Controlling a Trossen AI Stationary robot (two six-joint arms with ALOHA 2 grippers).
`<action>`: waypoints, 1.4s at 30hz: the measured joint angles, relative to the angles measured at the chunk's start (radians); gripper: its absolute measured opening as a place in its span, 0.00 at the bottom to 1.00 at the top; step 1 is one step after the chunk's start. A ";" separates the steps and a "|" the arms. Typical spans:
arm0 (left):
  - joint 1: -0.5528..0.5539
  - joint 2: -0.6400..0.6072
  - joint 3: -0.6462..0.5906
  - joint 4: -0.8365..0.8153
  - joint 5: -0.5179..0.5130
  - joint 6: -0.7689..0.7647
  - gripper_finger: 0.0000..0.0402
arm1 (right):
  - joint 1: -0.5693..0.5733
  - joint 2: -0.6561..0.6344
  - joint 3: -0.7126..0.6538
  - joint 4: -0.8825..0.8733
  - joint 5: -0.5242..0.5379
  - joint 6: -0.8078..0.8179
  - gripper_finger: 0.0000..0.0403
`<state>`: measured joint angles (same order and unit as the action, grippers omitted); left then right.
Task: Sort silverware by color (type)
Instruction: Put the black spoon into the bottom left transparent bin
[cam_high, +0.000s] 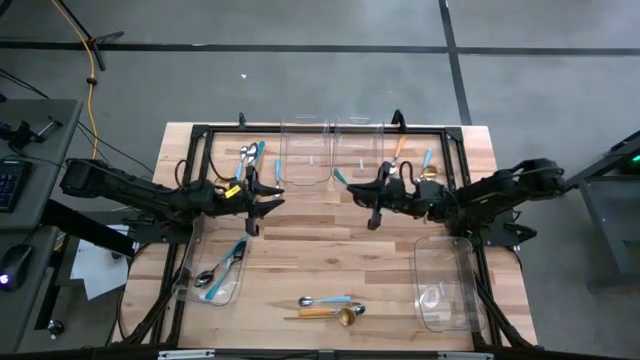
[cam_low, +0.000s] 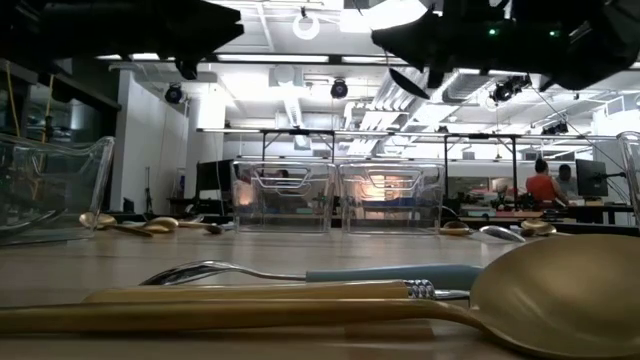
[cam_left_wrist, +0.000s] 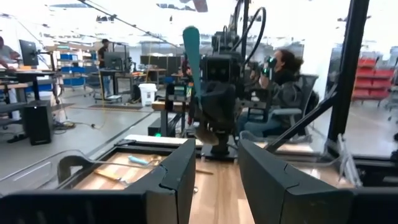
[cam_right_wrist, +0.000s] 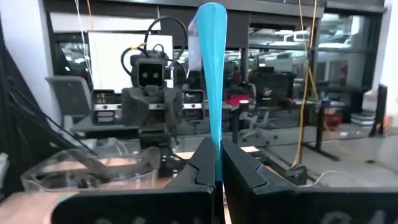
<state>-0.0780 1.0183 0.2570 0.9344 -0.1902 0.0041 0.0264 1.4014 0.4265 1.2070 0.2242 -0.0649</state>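
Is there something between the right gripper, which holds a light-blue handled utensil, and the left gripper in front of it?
Nothing visible. The right gripper holds the light-blue handled utensil upright, and the left gripper faces it across a bare strip of table. The clear bins stand beside that gap.

Robot body: two dark six-joint arms with two-finger ends.

Both arms are matte black throughout, built of tubular links joined by bulkier rounded joint housings. The left arm (cam_high: 150, 195) carries a small yellow marking near its wrist; black cables loop along its links. The right arm (cam_high: 490, 195) has the same dark finish, with a black cable arching over its wrist block. Each wrist ends in a boxy black housing; seen head-on, it shows a square face with two small round openings. The fingers (cam_left_wrist: 177, 180) are flat, angular black plates with stepped inner edges.
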 joint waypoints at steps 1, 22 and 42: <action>0.000 0.016 0.008 -0.001 -0.002 0.010 0.27 | 0.000 0.006 0.007 -0.002 0.000 -0.014 0.00; 0.000 0.140 0.106 0.008 -0.007 0.086 0.27 | -0.009 -0.027 0.031 -0.029 -0.198 0.035 0.00; 0.001 0.179 0.106 0.115 -0.003 0.079 0.27 | -0.011 0.006 0.047 -0.031 -0.191 0.043 0.00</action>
<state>-0.0772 1.1976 0.3630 1.0491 -0.1928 0.0834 0.0158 1.4071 0.4732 1.1755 0.0330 -0.0215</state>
